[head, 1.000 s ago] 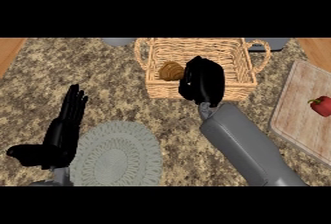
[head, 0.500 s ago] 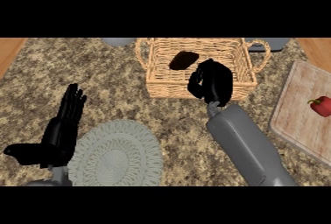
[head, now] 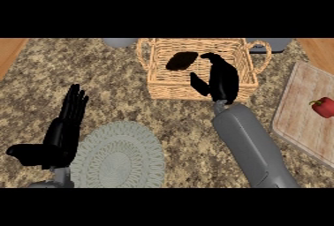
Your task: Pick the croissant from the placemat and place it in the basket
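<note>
The wicker basket (head: 166, 87) stands at the back middle of the counter. Inside it, toward the back left, lies the croissant (head: 181, 61), which looks very dark here. My right hand (head: 222, 81) hovers over the basket's right half, just right of the croissant and apart from it. Its fingers are curved and it holds nothing. The round grey-green placemat (head: 119, 155) lies at the front left with nothing on it. My left hand (head: 65, 130) rests open at the placemat's left edge, fingers pointing up.
A wooden cutting board (head: 306, 119) lies at the right with a red fruit (head: 323, 107) on it. Two grey objects (head: 120, 42) (head: 282, 44) show partly behind the basket. Wooden edges border the stone counter at both back corners.
My right hand has opened and let go of the croissant, which now lies in the basket. The hand has drawn back slightly to the right. The left hand has stayed put.
</note>
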Motion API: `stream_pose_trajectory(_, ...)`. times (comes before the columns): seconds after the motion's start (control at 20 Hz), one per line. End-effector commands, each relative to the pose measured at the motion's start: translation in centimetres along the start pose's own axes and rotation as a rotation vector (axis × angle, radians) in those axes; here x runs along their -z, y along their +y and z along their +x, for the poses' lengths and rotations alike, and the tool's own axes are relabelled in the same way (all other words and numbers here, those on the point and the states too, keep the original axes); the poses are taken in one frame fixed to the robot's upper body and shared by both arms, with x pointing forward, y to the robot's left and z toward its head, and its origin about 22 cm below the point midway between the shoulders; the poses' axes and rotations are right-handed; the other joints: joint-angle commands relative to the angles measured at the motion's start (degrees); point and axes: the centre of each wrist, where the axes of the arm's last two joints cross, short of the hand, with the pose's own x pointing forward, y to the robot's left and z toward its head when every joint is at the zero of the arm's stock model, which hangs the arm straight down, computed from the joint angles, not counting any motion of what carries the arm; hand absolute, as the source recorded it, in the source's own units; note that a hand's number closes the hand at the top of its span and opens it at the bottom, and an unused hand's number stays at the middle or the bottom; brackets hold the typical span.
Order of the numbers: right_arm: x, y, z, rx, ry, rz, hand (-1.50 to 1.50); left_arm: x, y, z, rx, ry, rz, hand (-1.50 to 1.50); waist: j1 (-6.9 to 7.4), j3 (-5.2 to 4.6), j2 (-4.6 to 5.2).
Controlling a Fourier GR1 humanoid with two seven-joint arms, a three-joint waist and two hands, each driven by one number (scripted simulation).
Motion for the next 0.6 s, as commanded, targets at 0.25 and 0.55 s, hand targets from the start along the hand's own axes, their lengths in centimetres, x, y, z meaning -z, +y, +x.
stream_pose_trajectory(0.25,0.1,-0.9,0.4,0.107,-0.097,-0.194,-1.5,0.8,-1.3,0.0,0.004,0.003,-0.003,0.0,-0.1,0.11,0.57)
stream_pose_trajectory(0.55,-0.2,-5.4,-0.1,0.095,-0.04,-0.294,-1.5,0.8,1.5,1.1,0.007,-0.003,0.015,0.0,-0.47,0.09,0.41)
